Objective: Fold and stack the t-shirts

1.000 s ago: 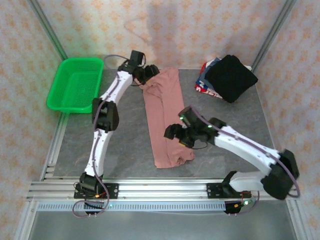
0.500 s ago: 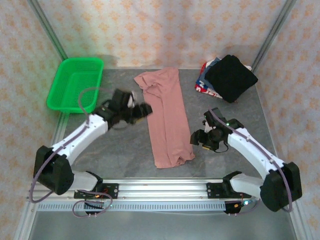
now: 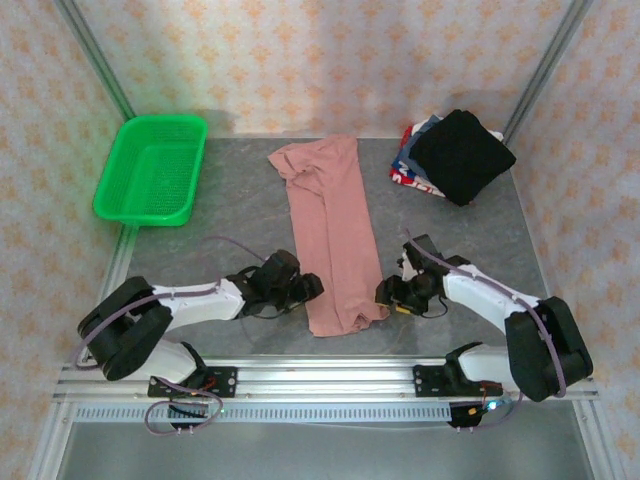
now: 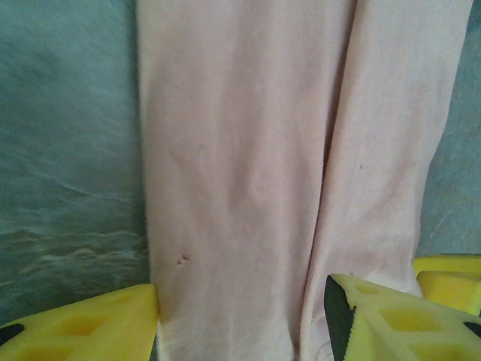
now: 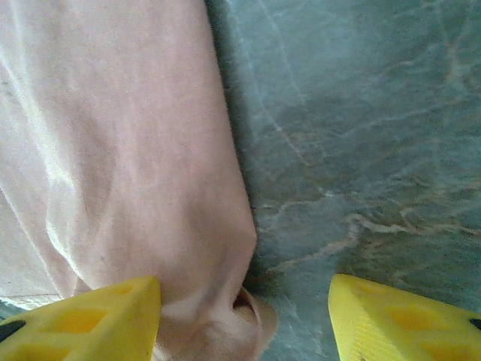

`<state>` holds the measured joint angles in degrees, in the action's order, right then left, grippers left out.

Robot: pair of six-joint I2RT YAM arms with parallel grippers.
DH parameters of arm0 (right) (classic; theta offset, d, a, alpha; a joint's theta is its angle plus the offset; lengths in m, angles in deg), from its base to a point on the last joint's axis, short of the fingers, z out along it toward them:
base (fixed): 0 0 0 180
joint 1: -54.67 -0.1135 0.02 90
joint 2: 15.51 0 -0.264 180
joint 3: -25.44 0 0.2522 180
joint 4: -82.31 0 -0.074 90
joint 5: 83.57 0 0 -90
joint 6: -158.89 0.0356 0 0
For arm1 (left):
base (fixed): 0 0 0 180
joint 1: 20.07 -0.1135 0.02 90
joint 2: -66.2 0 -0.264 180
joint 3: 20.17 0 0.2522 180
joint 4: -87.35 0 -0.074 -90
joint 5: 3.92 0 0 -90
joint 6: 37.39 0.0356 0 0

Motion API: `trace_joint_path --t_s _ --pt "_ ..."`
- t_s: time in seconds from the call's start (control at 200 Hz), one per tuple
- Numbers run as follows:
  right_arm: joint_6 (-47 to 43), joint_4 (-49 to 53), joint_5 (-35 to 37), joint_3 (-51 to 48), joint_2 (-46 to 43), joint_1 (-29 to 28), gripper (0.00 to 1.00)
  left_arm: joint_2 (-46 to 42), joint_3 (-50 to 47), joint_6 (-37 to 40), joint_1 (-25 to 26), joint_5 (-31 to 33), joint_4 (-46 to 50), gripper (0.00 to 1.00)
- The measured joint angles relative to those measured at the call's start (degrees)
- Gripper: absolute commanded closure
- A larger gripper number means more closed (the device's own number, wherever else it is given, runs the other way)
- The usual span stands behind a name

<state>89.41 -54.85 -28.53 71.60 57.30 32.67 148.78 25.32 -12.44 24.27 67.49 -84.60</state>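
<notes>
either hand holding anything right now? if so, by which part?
Nothing is gripped. The left hand and the right hand are both open, set at the near-end corners of the pink t-shirt.

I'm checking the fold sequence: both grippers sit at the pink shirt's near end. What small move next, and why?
Probably lower both and close on the near hem. The left gripper and right gripper stand open at the near corners of the pink shirt, a long strip lying flat on the table, not yet gripped.
</notes>
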Motion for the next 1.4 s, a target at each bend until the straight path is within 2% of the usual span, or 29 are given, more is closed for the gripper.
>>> trace_joint_path --t_s 0.235,0.63,0.816,1.281,1.331,1.396 --pt "1.22 -2.78 -1.75 -1.62 -0.48 0.59 0.38 0.61 -1.7 -3.43 4.39 4.76 -3.65 0.41" --pt "2.84 -7.28 -5.64 -5.27 -3.72 0.37 0.39 -2.21 -3.61 -8.85 14.73 8.02 -3.61 0.41" --pt "3.72 -7.26 -7.21 -6.6 -7.41 -0.13 0.42 -1.6 -3.37 -10.38 16.83 10.51 -4.02 0.46" --pt "5.38 -7.82 -10.49 -7.08 -7.23 -1.11 0.76 -1.62 -1.49 -11.41 17.55 13.94 -4.11 0.87" --pt "5.11 -7.91 -10.6 -7.06 -6.95 -1.11 0.83 -2.1 -1.49 -11.52 17.55 14.29 -4.11 0.9" --pt "5.11 -7.85 -10.91 -7.02 -6.62 -1.11 0.98 -2.95 -1.49 -11.47 17.55 14.69 -4.0 0.94"
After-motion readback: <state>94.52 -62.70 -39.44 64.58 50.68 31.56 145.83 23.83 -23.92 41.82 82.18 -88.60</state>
